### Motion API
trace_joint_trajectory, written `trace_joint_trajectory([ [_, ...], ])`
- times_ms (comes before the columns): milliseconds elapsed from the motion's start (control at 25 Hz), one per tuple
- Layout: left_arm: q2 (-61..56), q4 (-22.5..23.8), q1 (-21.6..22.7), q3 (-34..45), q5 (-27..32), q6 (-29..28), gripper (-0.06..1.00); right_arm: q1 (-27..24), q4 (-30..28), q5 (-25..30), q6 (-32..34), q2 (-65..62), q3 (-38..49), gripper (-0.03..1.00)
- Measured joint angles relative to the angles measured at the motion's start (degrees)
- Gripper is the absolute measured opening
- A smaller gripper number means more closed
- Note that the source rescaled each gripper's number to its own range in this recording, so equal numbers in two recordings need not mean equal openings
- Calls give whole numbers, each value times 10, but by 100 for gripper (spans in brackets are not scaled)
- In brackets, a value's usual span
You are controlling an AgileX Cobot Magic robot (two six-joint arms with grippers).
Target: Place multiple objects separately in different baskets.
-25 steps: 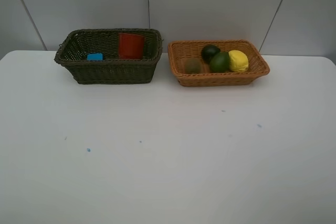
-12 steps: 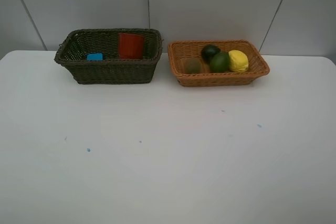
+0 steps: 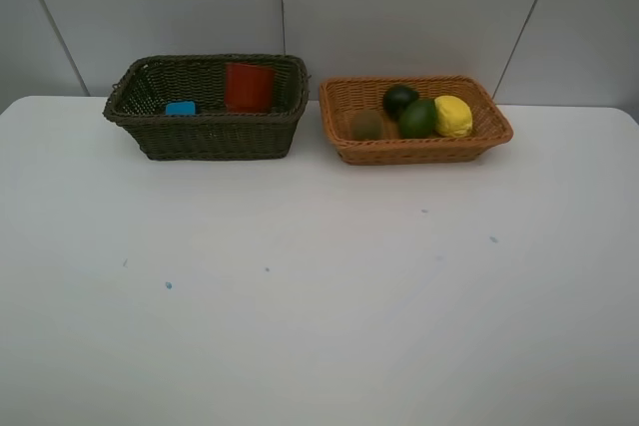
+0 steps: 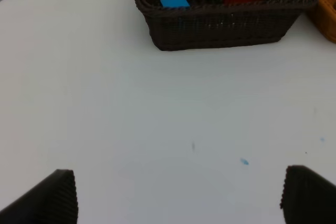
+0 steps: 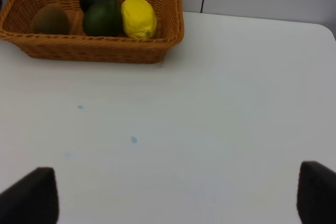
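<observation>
1. The dark olive-brown basket (image 3: pixel 205 107) stands at the back left of the white table (image 3: pixel 319 286), against the wall. It holds a blue eraser (image 3: pixel 181 108) and, further toward its right end, a red cup (image 3: pixel 249 87). No bottle or marker shows in any view.

2. The light orange basket (image 3: pixel 414 119) stands just beside it on the right, apart from it by a narrow gap. In it lie a brown kiwi (image 3: pixel 366 125), a dark mangosteen (image 3: pixel 399 100), a green round fruit (image 3: pixel 418 118) and a yellow lemon (image 3: pixel 453 116), the last three touching in a cluster.

3. The left gripper (image 4: pixel 178 195) is spread wide and holds nothing; only its two dark finger tips show in the left wrist view, with bare table between them. The dark basket lies ahead of it, well apart.

4. The right gripper (image 5: pixel 178 195) is likewise spread wide and empty, and the orange basket lies ahead of it, well apart and off toward the other arm's side.

5. Neither arm shows in the high view, so both appear drawn back to the near edge.

6. Nothing loose lies on the table between the claws and the baskets. Judging from that, the sorting looks finished: fruit in one basket, eraser and cup in the other, each arm nearer its own basket.
</observation>
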Motion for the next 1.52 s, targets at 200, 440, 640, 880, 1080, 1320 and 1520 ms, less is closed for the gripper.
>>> trace_joint_trajectory([
  [200, 0, -2, 0, 25, -36, 1, 100, 0, 0, 0, 0, 0, 0, 100],
  [440, 0, 0, 0, 27, -42, 4, 100, 0, 0, 0, 0, 0, 0, 100],
  [640, 0, 10, 5, 27, -42, -3, 100, 0, 0, 0, 0, 0, 0, 100],
  [880, 0, 16, 66, 27, -42, -8, 100, 0, 0, 0, 0, 0, 0, 100],
  [1080, 0, 11, 87, 27, -42, 6, 100, 0, 0, 0, 0, 0, 0, 100],
  [1320, 0, 5, 87, 27, -43, 17, 100, 0, 0, 0, 0, 0, 0, 100],
  [1520, 0, 2, 87, 27, -44, 21, 100, 0, 0, 0, 0, 0, 0, 100],
])
